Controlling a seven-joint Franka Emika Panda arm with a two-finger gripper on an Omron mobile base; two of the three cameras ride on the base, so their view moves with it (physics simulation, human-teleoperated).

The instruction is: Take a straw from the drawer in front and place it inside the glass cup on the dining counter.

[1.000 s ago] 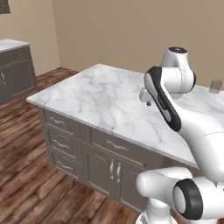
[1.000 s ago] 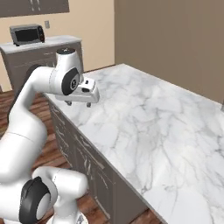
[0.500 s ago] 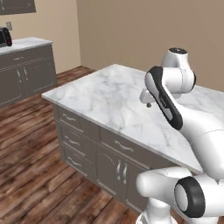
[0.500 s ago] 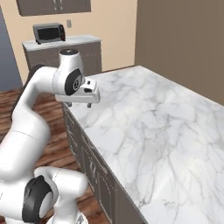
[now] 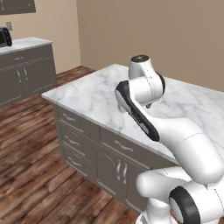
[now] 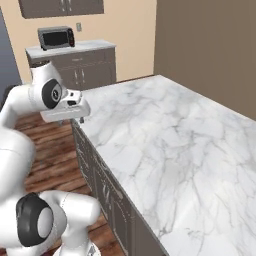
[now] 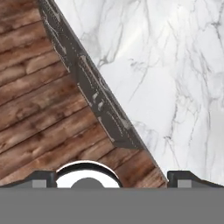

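The robot's gripper [image 7: 111, 177], jaws spread wide and holding nothing, hangs above the edge of the marble-topped dining counter [image 5: 100, 94], looking down on the closed drawer [image 5: 124, 146] fronts and the wooden floor [image 7: 39, 105] beside them.

- You have the island tabletop [image 5: 92, 94] ahead, drawers [image 5: 116, 146] set in its near face.
- The wood floor [image 5: 26, 175] lies to the left of the island.
- Against the far wall stands a counter [image 6: 75, 50], a microwave [image 6: 56, 36] on it.
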